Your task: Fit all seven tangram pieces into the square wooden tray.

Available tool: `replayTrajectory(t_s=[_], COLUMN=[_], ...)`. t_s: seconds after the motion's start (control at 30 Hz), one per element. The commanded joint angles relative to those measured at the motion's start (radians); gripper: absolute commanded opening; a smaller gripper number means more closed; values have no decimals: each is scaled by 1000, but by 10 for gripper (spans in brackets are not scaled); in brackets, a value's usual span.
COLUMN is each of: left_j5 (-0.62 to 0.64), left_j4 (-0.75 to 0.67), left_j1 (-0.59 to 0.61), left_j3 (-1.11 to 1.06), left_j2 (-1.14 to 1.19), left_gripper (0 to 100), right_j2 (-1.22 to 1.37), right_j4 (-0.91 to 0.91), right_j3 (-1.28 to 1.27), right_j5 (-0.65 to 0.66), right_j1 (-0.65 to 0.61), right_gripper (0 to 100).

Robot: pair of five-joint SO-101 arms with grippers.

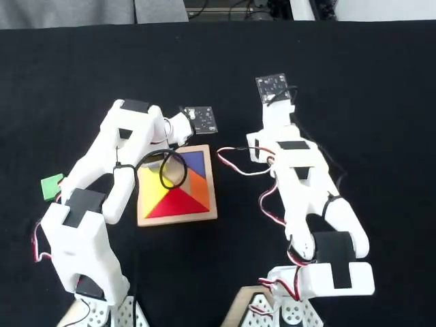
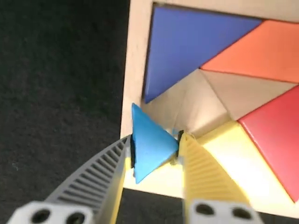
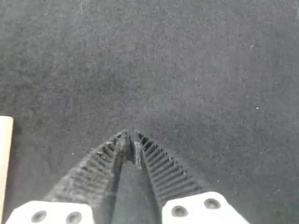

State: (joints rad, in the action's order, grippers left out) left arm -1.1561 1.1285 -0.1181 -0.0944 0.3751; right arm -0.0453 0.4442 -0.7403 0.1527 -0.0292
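Observation:
The square wooden tray (image 1: 212, 178) lies at the table's middle with blue (image 1: 194, 161), orange (image 1: 198, 184), red (image 1: 178, 204) and yellow (image 1: 151, 191) pieces in it. In the left wrist view my left gripper (image 2: 154, 147) is opening around a small light blue triangle (image 2: 148, 144), over the tray's edge (image 2: 135, 60) beside a bare wooden gap (image 2: 205, 100) between the blue piece (image 2: 187, 42), orange piece (image 2: 252, 51), red piece (image 2: 275, 135) and yellow piece (image 2: 233, 163). My right gripper (image 3: 128, 142) is shut on nothing above black cloth, right of the tray. A green piece (image 1: 52, 186) lies loose at the far left.
Black cloth (image 1: 368, 88) covers the table. The left arm (image 1: 102, 177) stretches over the tray's left side with a cable loop (image 1: 172, 170) above it. The right arm (image 1: 300, 177) stands right of the tray. A sliver of the tray edge (image 3: 4, 158) appears in the right wrist view.

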Motion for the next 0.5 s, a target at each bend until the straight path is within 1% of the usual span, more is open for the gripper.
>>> replayTrajectory(t_s=[0.0, 0.17, 0.23, 0.37, 0.47], left_j5=[3, 3, 2, 8, 9], left_j4=[20, 23, 54, 160, 175], left_j1=[10, 10, 18, 38, 39], left_j3=[41, 48, 73, 171, 182], left_j2=[-18, -23, -26, -54, -52], left_gripper=[266, 267, 267, 267, 267], right_j2=[-1, -1, -1, -1, -1], right_j4=[-18, -18, -18, -18, -18], right_j3=[62, 62, 62, 62, 62], right_j5=[-6, -6, -6, -6, -6], right_j1=[11, 11, 11, 11, 11], right_gripper=[11, 11, 11, 11, 11])
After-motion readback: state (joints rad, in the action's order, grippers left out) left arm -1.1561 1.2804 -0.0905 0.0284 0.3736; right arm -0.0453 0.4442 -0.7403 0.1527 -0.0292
